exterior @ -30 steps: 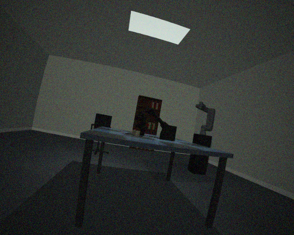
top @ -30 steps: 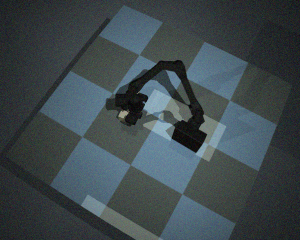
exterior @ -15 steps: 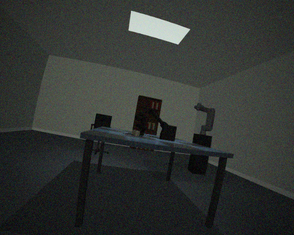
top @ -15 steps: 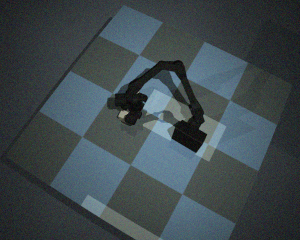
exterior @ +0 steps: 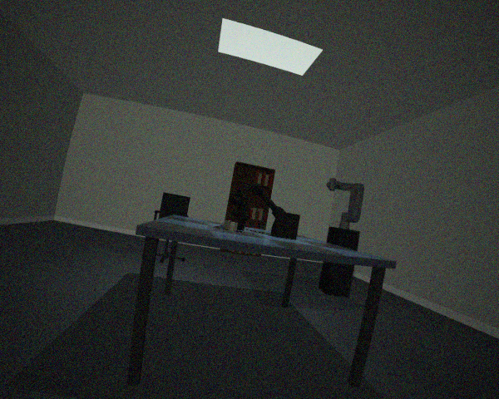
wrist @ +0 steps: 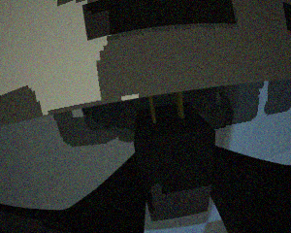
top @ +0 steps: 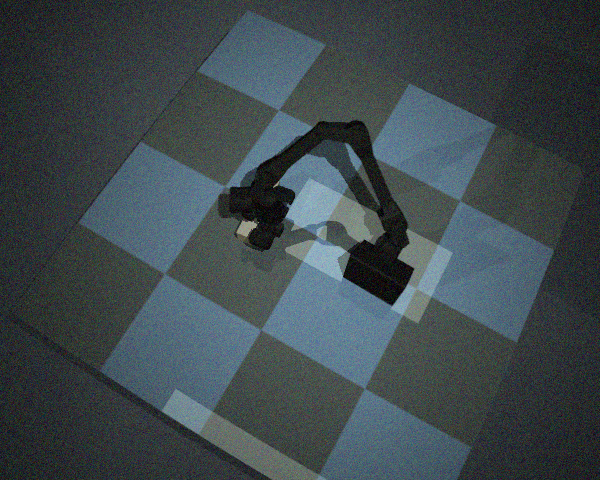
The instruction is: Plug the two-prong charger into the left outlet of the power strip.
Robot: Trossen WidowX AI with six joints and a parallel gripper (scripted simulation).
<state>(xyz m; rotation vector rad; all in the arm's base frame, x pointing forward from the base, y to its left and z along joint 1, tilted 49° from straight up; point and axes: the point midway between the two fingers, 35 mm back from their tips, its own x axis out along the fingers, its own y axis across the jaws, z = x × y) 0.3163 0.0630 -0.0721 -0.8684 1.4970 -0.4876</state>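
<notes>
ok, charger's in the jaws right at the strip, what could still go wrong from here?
1. The wrist view shows the two prongs at the edge of the power strip; any tilt and the shutter may block them.
2. The charger may slip in the gripper under push force.
3. Dim light: which outlet they face is unclear.
</notes>
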